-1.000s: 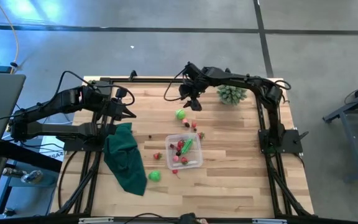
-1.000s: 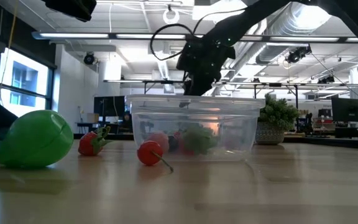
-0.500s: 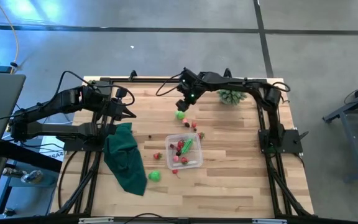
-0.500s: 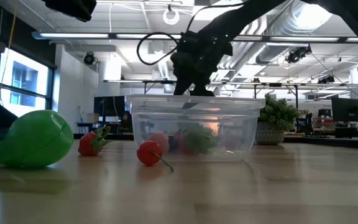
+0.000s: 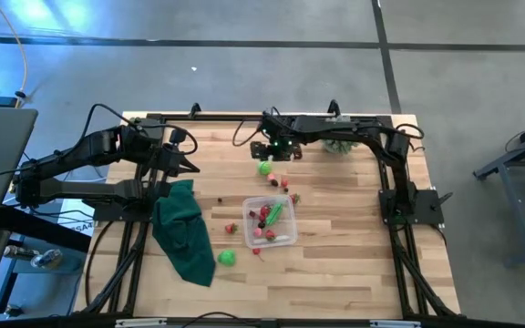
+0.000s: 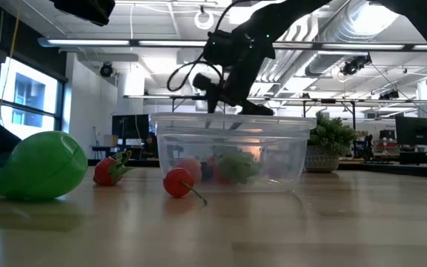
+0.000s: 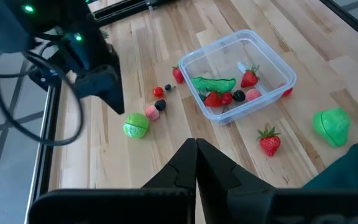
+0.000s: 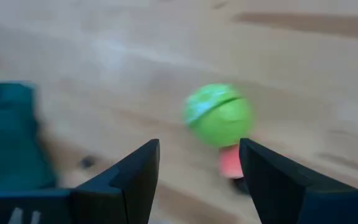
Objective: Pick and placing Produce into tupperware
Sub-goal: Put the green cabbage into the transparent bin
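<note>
As the right gripper (image 5: 267,153) dropped low over the far middle of the bench, its fingers stood spread and empty, lined up on a round green fruit (image 5: 264,168) lying loose on the wood just short of them. A second before, that arm had hung slightly higher; it had since turned its gripper and come down, bringing the green piece square between its fingers in the right wrist view, with a small pink piece (image 8: 230,163) touching the fruit's side. That put the pick within reach, though nothing had yet been grasped.

The tupperware (image 5: 283,239) sat near the middle of the bench, already holding red pieces and a long green one, with more red produce (image 5: 231,228) scattered around its walls and another green fruit (image 5: 227,258) toward the near edge, next to a dark green cloth (image 5: 185,237). The left gripper (image 5: 193,167) waited near the far left corner, fingers pressed together on nothing.
</note>
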